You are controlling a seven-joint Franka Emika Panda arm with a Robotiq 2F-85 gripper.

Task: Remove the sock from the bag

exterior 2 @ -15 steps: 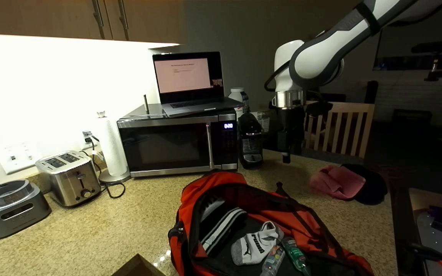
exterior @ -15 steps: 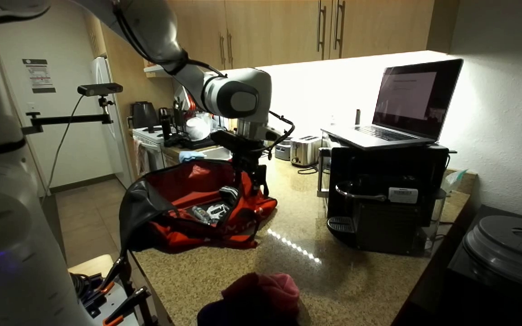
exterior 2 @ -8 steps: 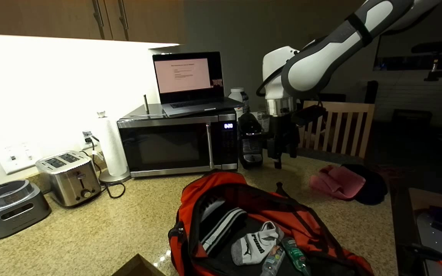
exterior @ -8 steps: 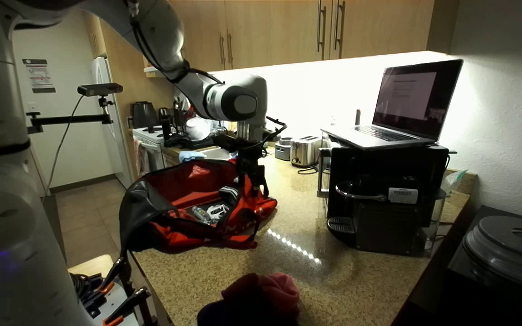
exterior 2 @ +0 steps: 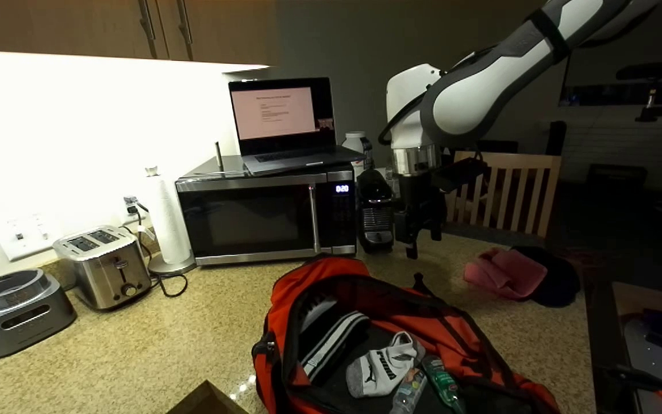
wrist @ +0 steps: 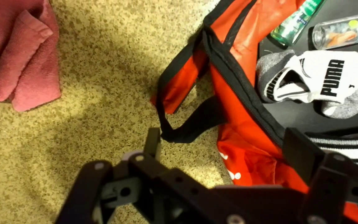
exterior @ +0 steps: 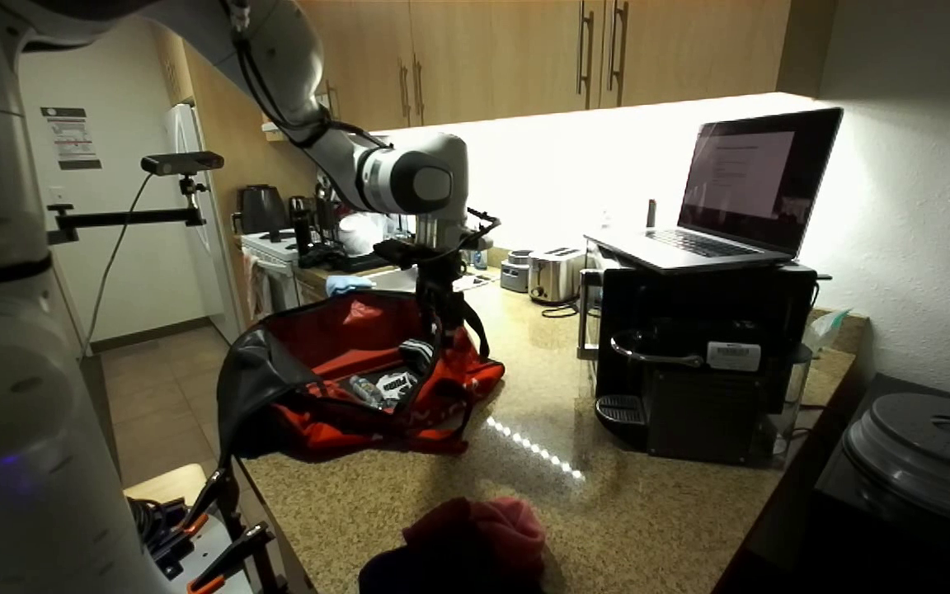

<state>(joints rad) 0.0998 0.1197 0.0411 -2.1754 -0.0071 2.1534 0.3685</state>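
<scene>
In an exterior view we count one red fabric bag (exterior 2: 322, 270), with one white-and-grey sock (exterior 2: 380, 369) inside beside two slim bottles (exterior 2: 445, 382). In the wrist view we see one claw (wrist: 224, 143), spread wide, above speckled counter (wrist: 104, 93).

Sock (exterior 2: 384, 368) beside bottles (exterior 2: 445, 385) in bag (exterior 2: 322, 269), cloth (exterior 2: 506, 275) outside on counter (exterior 2: 135, 351)
</scene>
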